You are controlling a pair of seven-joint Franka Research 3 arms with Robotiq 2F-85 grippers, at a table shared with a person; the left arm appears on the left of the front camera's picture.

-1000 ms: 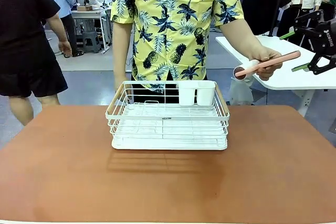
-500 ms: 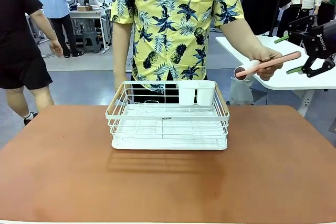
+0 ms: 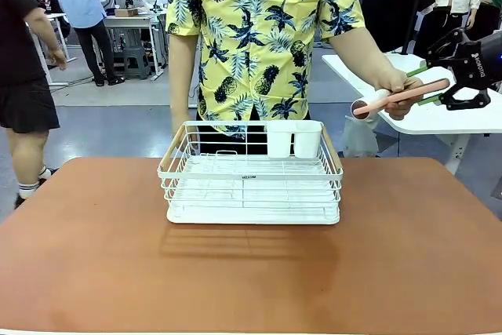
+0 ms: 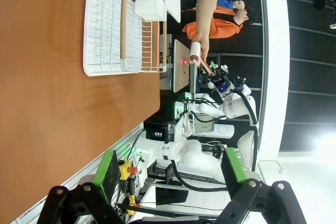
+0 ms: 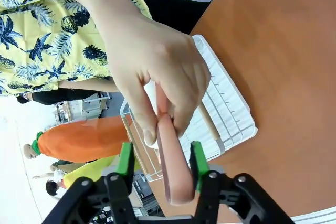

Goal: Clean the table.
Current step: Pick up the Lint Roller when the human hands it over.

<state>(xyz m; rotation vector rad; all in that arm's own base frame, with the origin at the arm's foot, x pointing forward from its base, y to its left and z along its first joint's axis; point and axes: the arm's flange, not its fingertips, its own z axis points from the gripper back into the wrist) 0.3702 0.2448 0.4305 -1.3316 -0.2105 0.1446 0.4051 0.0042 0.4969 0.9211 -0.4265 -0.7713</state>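
Right now I'm at the handover step: my right end effector (image 5: 161, 151) has its jaws spread, one green pad on each side of the pink plastic handle of a lint roller with a white roll (image 5: 170, 169), and it is not gripping anything yet. In the right wrist view there is a clear gap on the picture-left side. On the other side the pad sits so close to the handle that I can't tell whether it touches.

The person's hand (image 5: 157, 61) grips the same handle just above my pads, towards the middle of the frame. The next move, as I judge it, is to close squarely on the handle below those fingers. I would then wait for the release before carrying the roller down.

In the front view the roller's long axis runs nearly level at the upper right. The white roll is at its left end, and the free end of the handle rises slightly to the right, into my jaws.

My left end effector (image 4: 170, 161) is open and empty, at the bottom of the left wrist view.

The smooth reddish-brown tabletop (image 3: 251, 280) fills the lower half of the front view, its long axis running left to right. A white wire rack with wooden side handles (image 3: 251, 186) stands on it at the centre, so wiping will have to work around that.
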